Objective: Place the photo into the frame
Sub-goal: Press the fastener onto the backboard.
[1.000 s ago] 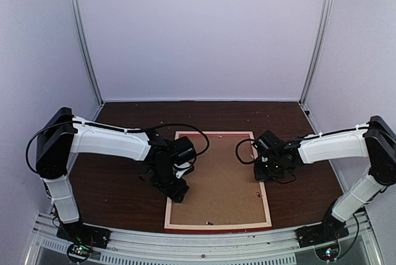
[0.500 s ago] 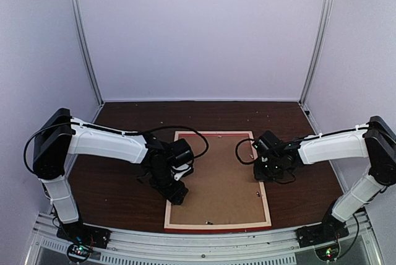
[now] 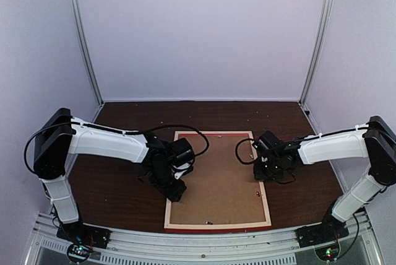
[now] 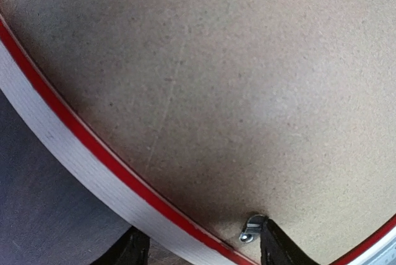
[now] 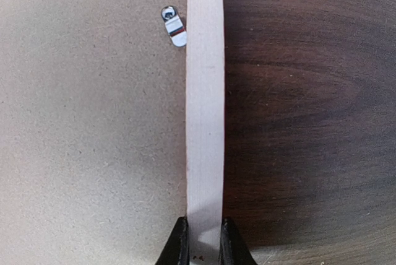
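- My left gripper [image 4: 201, 246] is low over the left side of the frame [image 3: 216, 225], toward the near end of that side in the top view.
- Its jaws stand open. One fingertip [image 4: 133, 249] is outside the frame over the table [image 3: 117, 184], and the other is inside, over the backing board [image 3: 216, 178].
- The inner fingertip sits right against a small metal tab [image 4: 249, 232] at the board's edge. I cannot tell whether it presses on the tab.
- Between those two fingers runs the pale wood rail of the frame, with a thin red line along its inner edge.
- My right gripper [image 5: 202, 243] is at the opposite, right side of the frame, pointing down.
- Its jaws are closed narrowly on the pale rail, with one black finger tight against each side of it.
- Farther along that rail, a second metal tab [image 5: 174, 26] lies on the board just beside the wood.
- The frame lies flat, back side up, in the middle of the dark table between my two arms, its near end close to the table's front edge.
- The brown board fills its opening from rail to rail.
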